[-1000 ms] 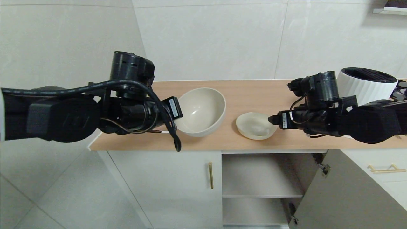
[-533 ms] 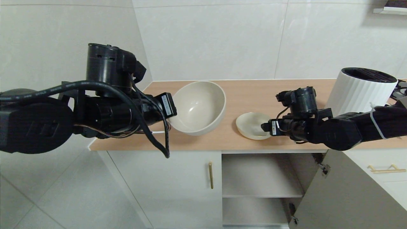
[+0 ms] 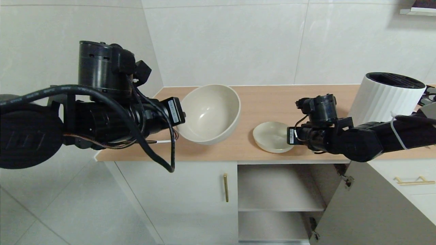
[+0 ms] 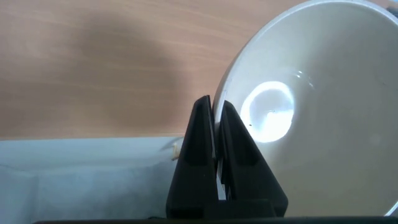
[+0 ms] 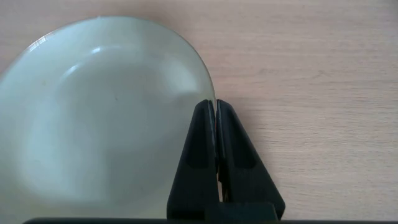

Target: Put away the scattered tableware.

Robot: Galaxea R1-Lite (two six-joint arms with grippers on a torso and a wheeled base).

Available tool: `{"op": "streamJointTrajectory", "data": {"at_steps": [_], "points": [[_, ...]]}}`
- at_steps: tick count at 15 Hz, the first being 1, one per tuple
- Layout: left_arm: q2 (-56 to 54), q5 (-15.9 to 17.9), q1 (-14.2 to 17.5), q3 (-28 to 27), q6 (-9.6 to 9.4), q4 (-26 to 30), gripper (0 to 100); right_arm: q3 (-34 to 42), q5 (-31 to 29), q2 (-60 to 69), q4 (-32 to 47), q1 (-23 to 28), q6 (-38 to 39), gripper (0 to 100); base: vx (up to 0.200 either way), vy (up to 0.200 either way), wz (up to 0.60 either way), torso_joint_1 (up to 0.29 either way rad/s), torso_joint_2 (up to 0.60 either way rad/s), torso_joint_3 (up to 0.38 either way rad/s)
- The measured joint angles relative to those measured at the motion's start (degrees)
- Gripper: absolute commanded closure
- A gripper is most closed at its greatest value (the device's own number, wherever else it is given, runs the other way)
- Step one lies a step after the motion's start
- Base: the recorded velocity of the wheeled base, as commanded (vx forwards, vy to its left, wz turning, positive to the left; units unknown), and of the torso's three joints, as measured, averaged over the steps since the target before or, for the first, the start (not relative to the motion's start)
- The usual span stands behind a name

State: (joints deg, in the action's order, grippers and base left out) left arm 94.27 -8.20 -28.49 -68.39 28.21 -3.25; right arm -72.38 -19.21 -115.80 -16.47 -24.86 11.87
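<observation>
Our left gripper point(image 4: 214, 106) pinches the rim of the big bowl point(image 3: 209, 115), which hangs tilted above the left end of the counter point(image 3: 272, 98). Our right gripper point(image 5: 216, 107) pinches the small dish point(image 5: 106, 112) near the front edge. We should lift slowly, because thin rims slip.

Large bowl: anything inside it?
Nothing shows inside the large bowl: a bare glazed interior with a glare spot. The left tool is clamped on its rim and covers a sliver of the inner wall there.
</observation>
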Motion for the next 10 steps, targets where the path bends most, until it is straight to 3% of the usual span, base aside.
{"op": "streamJointTrajectory", "data": {"at_steps": [5,10], "points": [[-3.56,-0.16,-0.95,5.58,-2.90,0.04,100,1.05,1.07,6.16,2.27,1.33,0.68,100,0.000,0.000,0.00,0.000,0.00,0.000],[-8.13,-0.13,-1.05,11.64,-3.55,0.13,100,7.00,12.65,18.36,15.81,1.77,2.85,100,0.000,0.000,0.00,0.000,0.00,0.000]]}}
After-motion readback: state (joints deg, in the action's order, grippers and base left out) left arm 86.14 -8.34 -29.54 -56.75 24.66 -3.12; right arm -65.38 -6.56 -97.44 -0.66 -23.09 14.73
